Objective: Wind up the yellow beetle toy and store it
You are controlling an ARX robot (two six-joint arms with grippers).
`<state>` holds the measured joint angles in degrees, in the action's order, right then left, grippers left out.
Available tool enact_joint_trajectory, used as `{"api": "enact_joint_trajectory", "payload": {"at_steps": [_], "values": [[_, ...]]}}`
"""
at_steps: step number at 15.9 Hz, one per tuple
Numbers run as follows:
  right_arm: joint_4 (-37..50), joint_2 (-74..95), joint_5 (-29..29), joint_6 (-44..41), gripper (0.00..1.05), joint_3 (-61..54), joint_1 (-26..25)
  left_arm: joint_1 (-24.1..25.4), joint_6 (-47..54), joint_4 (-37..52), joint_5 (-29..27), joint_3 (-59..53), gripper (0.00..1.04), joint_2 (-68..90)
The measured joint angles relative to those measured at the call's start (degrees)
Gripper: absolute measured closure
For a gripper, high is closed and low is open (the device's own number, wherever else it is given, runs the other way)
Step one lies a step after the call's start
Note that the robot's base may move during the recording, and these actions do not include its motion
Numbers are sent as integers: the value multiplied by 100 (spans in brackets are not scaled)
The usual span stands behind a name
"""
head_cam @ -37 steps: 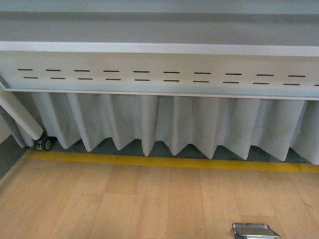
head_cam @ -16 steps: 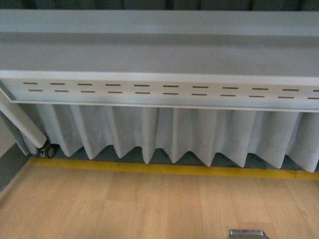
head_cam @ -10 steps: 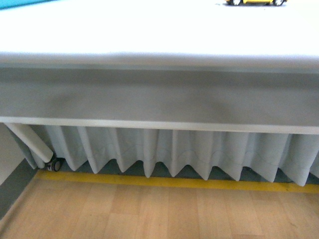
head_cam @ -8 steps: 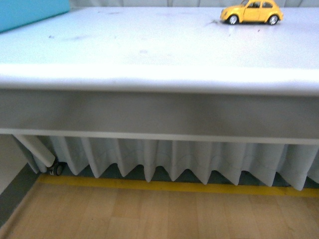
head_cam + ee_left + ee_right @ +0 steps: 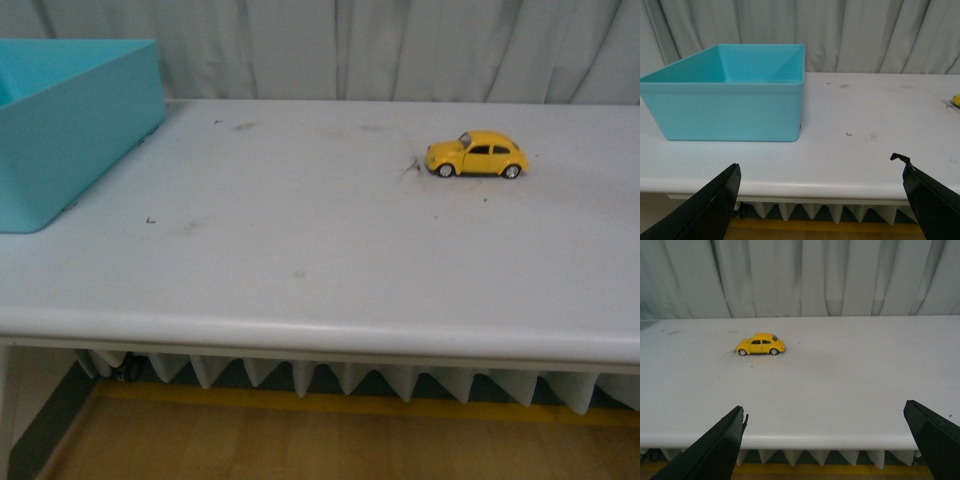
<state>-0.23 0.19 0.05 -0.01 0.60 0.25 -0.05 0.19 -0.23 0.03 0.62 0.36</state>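
L claw [image 5: 816, 164], R claw [image 5: 825, 410] spread wide; yellow beetle toy [image 5: 476, 155] on table [image 5: 300, 250].

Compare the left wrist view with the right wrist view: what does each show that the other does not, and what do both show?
Only the left wrist view shows the teal bin, standing on the white table, and the open left gripper. Only the right wrist view shows the whole yellow beetle toy, on its wheels, and the open right gripper; the left view catches just a yellow sliver at its edge. Both show the table and the pleated curtain behind it.
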Motion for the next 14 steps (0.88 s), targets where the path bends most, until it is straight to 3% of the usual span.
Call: {"api": "enact_joint_trajectory", "payload": {"at_steps": [14], "values": [[-4, 2, -2, -4, 6, 0, 0, 0, -17, 2, -7, 0, 7, 0]]}}
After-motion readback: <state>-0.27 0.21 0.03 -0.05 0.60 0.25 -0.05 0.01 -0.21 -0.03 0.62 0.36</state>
